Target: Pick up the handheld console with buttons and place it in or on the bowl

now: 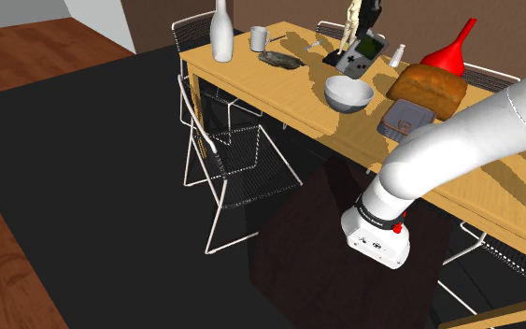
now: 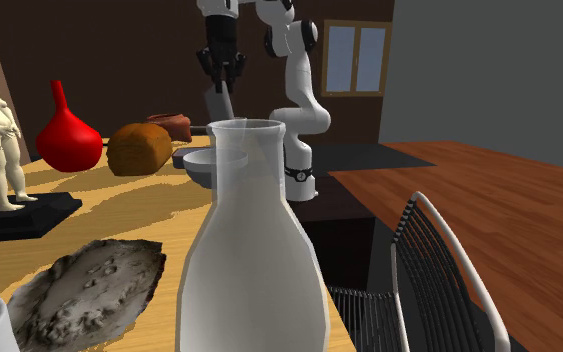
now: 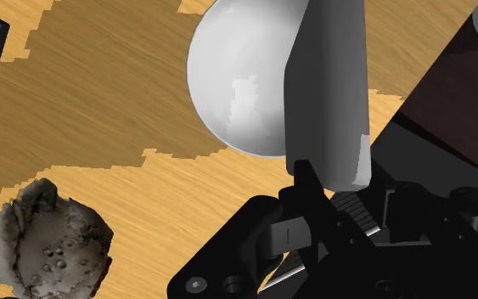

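My claw is clenched on the handheld console above the white bowl; next, I judge: lower, let go.

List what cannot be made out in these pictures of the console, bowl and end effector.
End effector: shoulder view, upper part cut off by the top edge.
Bowl: second exterior view, one side hidden behind the white bottle.
Handheld console: wrist view, buttons face away; it also covers part of the bowl.

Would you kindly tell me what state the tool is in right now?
Tool: closed, holding the grey handheld console over the white bowl.
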Controlling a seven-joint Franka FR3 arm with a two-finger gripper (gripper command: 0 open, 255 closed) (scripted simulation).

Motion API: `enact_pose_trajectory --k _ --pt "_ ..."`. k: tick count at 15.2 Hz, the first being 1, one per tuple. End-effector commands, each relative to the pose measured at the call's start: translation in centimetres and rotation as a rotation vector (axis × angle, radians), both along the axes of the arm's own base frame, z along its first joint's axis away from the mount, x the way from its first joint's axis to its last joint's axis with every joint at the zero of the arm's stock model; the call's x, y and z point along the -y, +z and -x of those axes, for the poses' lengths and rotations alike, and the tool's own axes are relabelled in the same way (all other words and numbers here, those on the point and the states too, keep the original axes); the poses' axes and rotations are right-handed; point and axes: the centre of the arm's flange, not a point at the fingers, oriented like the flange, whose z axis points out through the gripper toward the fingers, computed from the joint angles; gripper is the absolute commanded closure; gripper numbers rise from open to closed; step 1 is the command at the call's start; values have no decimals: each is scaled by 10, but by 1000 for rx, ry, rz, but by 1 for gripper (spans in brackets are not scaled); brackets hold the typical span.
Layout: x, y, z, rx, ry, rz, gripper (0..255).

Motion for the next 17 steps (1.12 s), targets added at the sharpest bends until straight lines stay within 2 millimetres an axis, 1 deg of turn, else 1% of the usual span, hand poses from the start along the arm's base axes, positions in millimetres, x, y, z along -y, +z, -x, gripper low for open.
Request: enact_pose_trajectory --k 1,12,17 --pt "-1 -11 0 1 0 0 255" --pt "-1 -68 0 1 0 0 255" --pt "-1 -68 0 1 0 0 255"
